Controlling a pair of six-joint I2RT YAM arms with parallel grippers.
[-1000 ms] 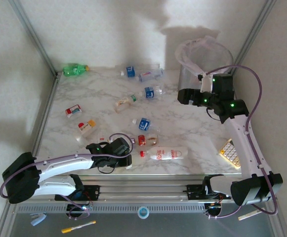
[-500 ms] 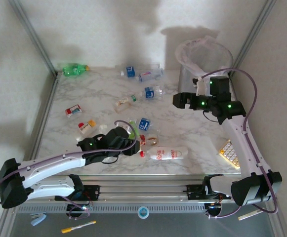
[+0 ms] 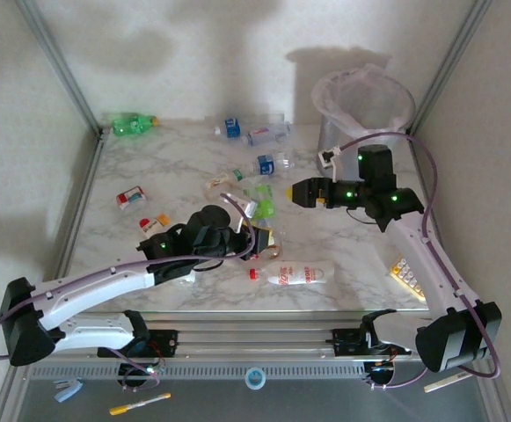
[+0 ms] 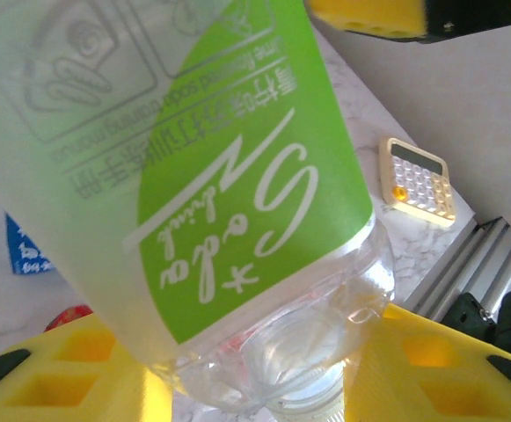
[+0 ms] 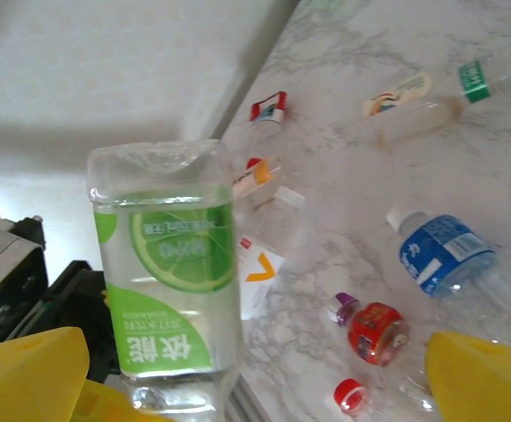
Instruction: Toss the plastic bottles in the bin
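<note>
My left gripper (image 3: 251, 223) is shut on the neck end of a clear plastic bottle with a lime-green label (image 3: 259, 199), held base up above the table's middle. In the left wrist view the bottle (image 4: 237, 176) sits between the yellow fingers (image 4: 431, 369) of that gripper (image 4: 264, 374). My right gripper (image 3: 295, 192) is open, facing the bottle (image 5: 167, 290) from the right at close range without touching it. More bottles lie on the marble: a green one (image 3: 134, 124), blue-labelled ones (image 3: 268, 134), a long red-labelled one (image 3: 295, 274). The bin (image 3: 365, 105) stands at the back right.
A beige calculator (image 3: 409, 274) lies near the right front edge, also seen from the left wrist (image 4: 418, 180). Below the right gripper (image 5: 255, 365) lie a blue-labelled bottle (image 5: 444, 255) and a small red one (image 5: 378, 332). Walls close the table on three sides.
My left arm lifted the green-labelled bottle off the front of the table and carried it up and rightward. My right gripper swung from beside the bin leftward and down towards it.
</note>
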